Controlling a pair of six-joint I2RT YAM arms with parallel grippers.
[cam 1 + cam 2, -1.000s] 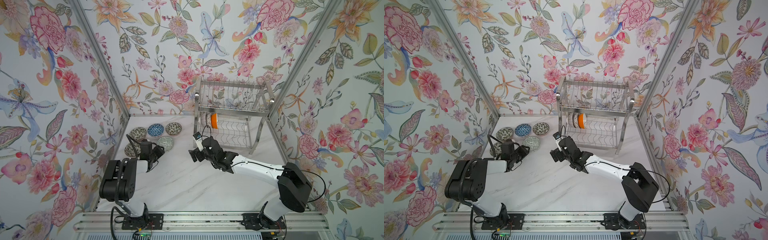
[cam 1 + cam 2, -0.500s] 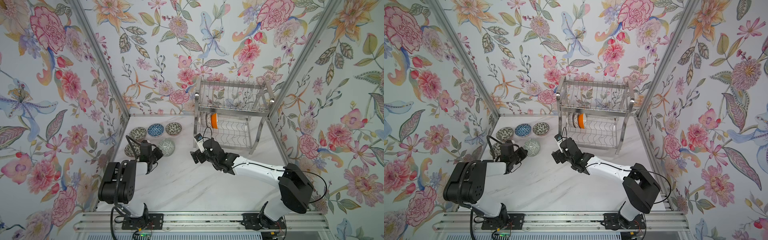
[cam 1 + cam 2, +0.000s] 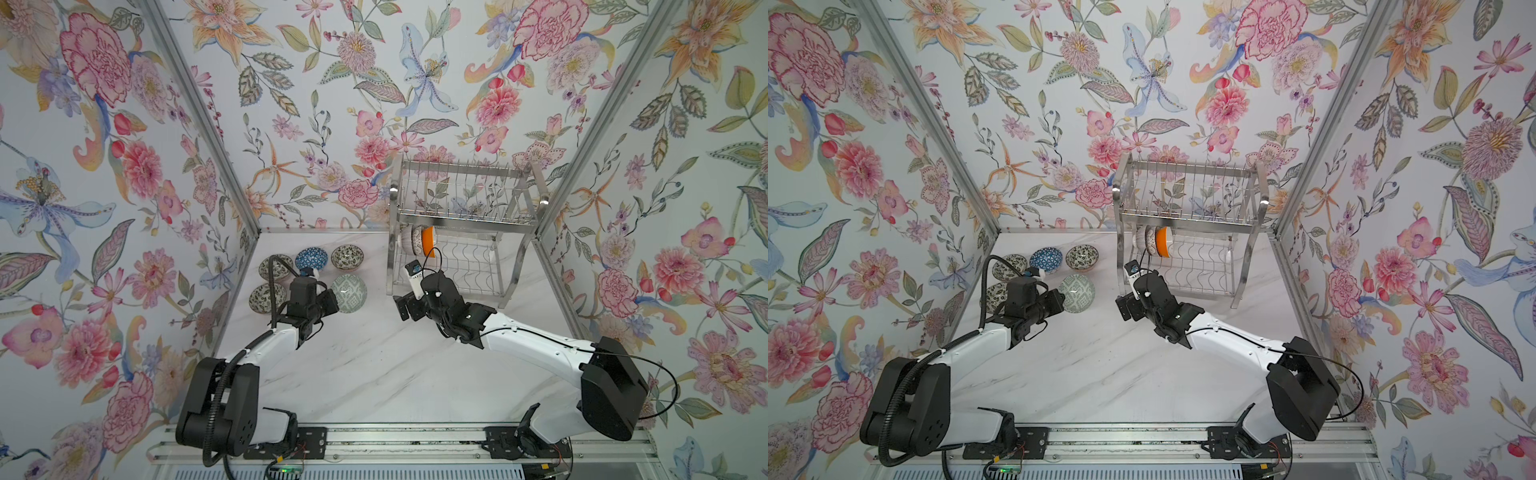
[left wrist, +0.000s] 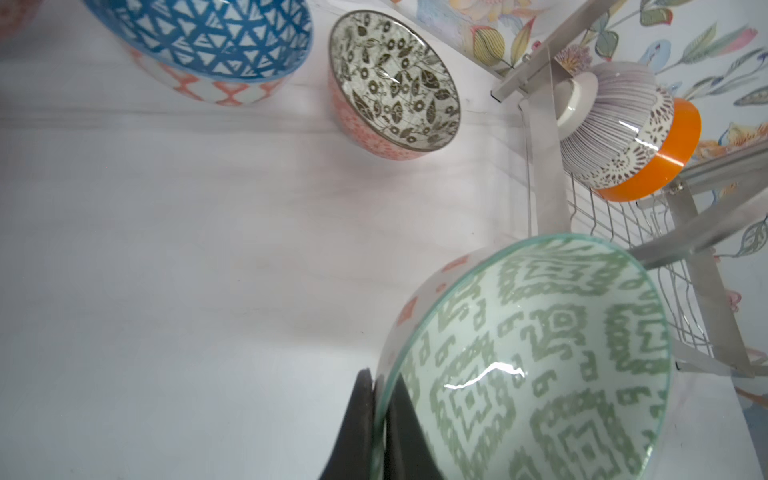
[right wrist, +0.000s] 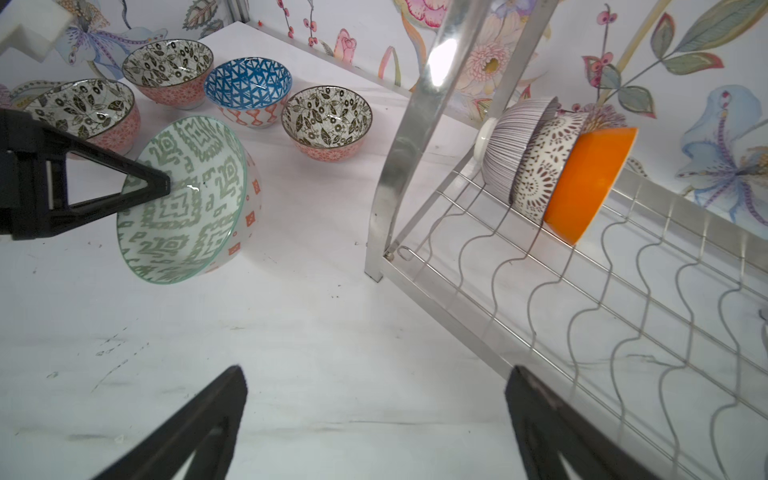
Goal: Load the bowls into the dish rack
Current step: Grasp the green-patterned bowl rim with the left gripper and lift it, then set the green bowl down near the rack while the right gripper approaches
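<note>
Green bowl (image 4: 540, 353) tilted, L gripper (image 4: 379, 388) pinching rim

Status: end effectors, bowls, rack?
Left end effector shut on rim of green-patterned ceramic bowl. Right end effector open, empty. Three nested bowls in steel wire dish rack, lower tier. Nothing blocking.

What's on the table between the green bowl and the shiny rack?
Nothing. Only bare white tabletop lies between the green bowl and the dish rack, as the right wrist view shows.
</note>
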